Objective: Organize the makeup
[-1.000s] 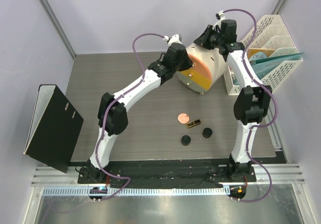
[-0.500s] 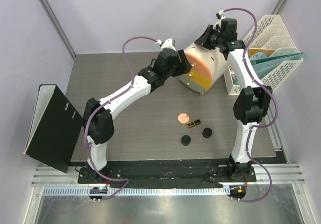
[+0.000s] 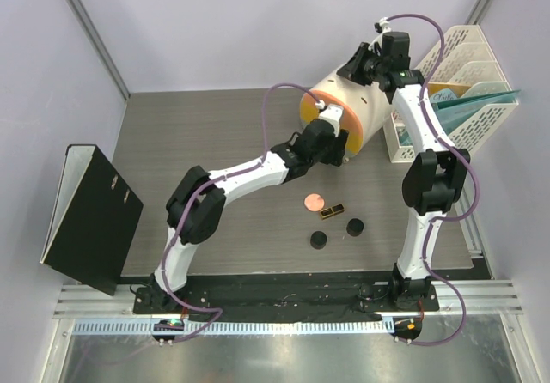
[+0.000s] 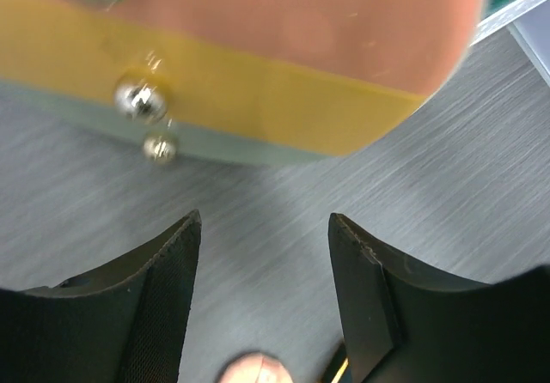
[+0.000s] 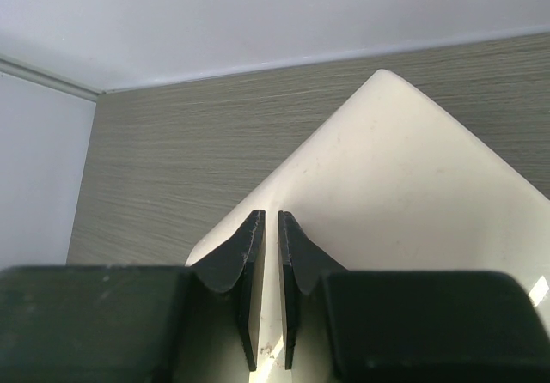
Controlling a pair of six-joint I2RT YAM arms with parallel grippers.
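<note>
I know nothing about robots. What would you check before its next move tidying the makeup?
1. The left gripper is open and empty: ok.
2. It is apart from the cream box: ok.
3. The right gripper firmly holds that box: cannot tell.
4. One of the drawers is open for makeup: cannot tell.
5. The pink compact, lipstick and black jars lie free on the table: ok.

Lab cell: plain panel walls (image 3: pixel 215 22)
</note>
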